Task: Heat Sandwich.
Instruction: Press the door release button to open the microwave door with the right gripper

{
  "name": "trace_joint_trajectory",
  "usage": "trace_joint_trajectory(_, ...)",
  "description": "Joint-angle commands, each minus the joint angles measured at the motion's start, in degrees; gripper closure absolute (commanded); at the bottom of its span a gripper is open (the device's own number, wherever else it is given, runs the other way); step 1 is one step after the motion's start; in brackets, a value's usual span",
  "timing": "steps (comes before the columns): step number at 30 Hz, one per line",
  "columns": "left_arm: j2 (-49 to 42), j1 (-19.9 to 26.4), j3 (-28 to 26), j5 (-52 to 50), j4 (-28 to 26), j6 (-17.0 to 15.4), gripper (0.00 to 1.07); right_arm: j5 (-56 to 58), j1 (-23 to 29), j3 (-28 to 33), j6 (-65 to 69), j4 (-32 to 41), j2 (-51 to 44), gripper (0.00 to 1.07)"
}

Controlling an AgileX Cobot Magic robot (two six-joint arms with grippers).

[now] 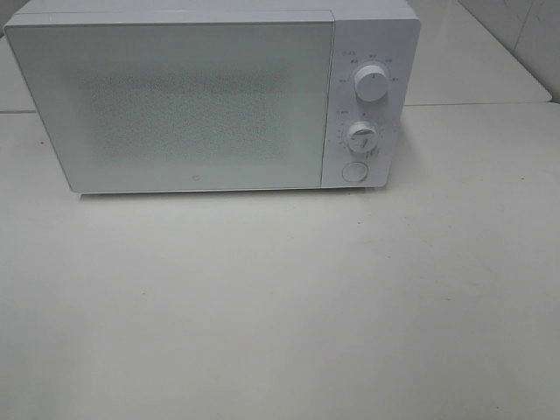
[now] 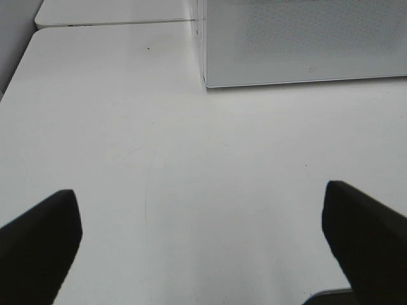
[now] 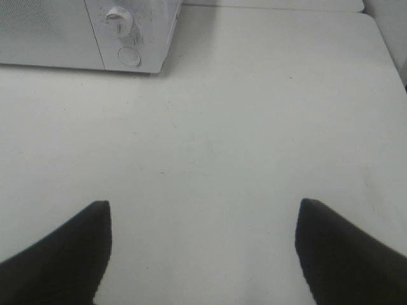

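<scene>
Microwave (image 1: 214,96) at back of desk (image 1: 280,306), door (image 1: 171,105) shut, frosted, not see-through. Sandwich absent from all three views; behind the door or off camera, cannot tell which. Left jaws spread wide, empty, over bare desk, short of the microwave's left front corner. Right jaws spread, empty, over bare desk, facing the control panel with lower dial (image 3: 119,18) and round button (image 3: 130,57).

Step in hand, by judgement: ready pose, with door opening and dial setting both not yet done. Next move, if loading is not yet done: press round button, likely the door release, with right jaws, nearest to it. Approach squarely; push lightly to avoid sliding the microwave back. Locate sandwich before any reach.
</scene>
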Motion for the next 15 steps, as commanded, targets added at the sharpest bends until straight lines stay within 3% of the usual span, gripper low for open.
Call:
trace_joint_trajectory(1,-1.3,-0.2,0.1,-0.3,0.1,-0.4,0.10,-0.1,-1.7,0.2,0.4,0.1,-2.6,0.31)
trace_joint_trajectory(15,-1.1,-0.2,0.1,-0.3,0.1,-0.4,0.10,-0.1,-1.8,0.2,0.4,0.1,-2.3,0.31)
